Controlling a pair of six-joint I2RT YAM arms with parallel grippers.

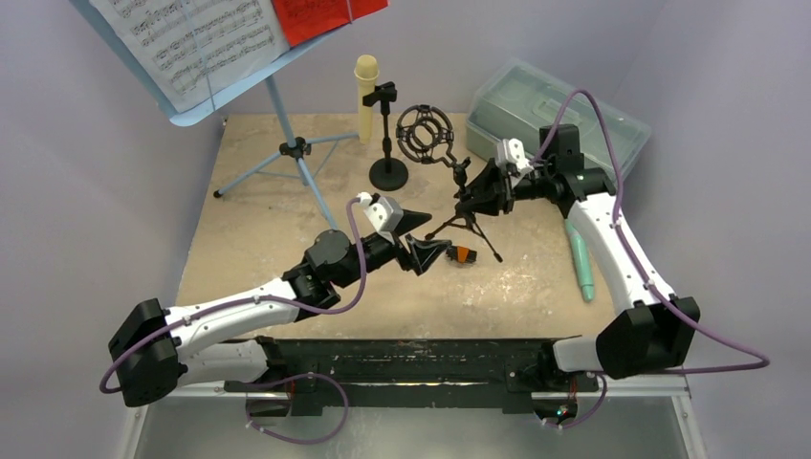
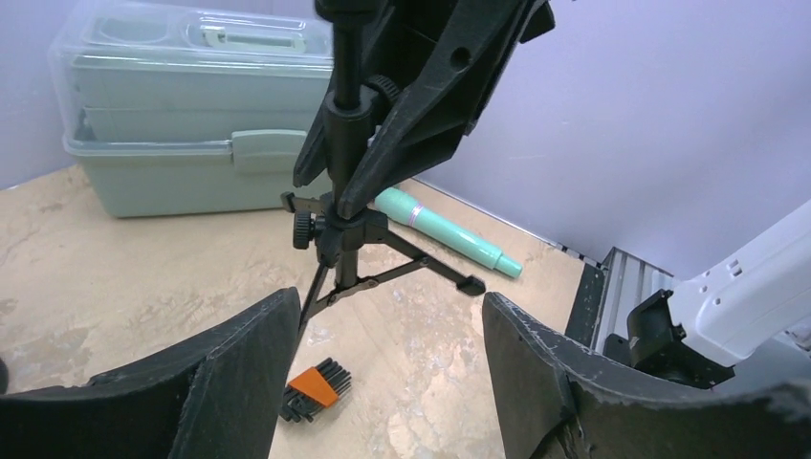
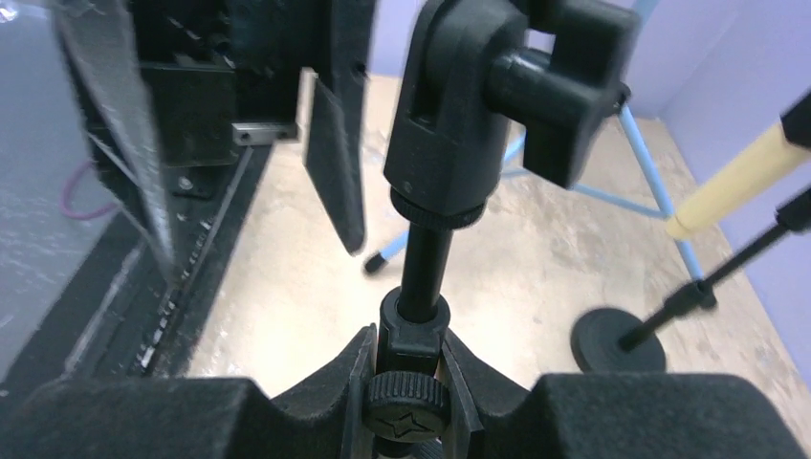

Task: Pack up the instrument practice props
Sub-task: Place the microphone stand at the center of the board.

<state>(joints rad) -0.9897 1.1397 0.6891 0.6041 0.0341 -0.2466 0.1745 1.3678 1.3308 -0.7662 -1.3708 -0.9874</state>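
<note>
A black tripod mic holder (image 1: 466,218) with a ring shock mount (image 1: 424,133) is held up over mid-table. My right gripper (image 1: 490,185) is shut on its stem, at the collar (image 3: 413,337) above the legs. My left gripper (image 1: 427,251) is open and empty just left of the tripod's legs (image 2: 356,251), high over the table. A cream microphone (image 1: 366,94) stands in a second black holder with a round base (image 1: 388,173). A teal microphone (image 1: 580,260) lies flat at the right. The pale-blue music rack (image 1: 196,113) on tripod legs holds white pages (image 1: 191,38) and a red page (image 1: 320,14) at the back left.
A translucent grey-green case (image 1: 555,107), closed, sits at the back right. A small orange-and-black key set (image 1: 464,254) lies on the table by my left gripper; it also shows in the left wrist view (image 2: 317,386). The rack's blue legs (image 1: 273,163) spread over the back left.
</note>
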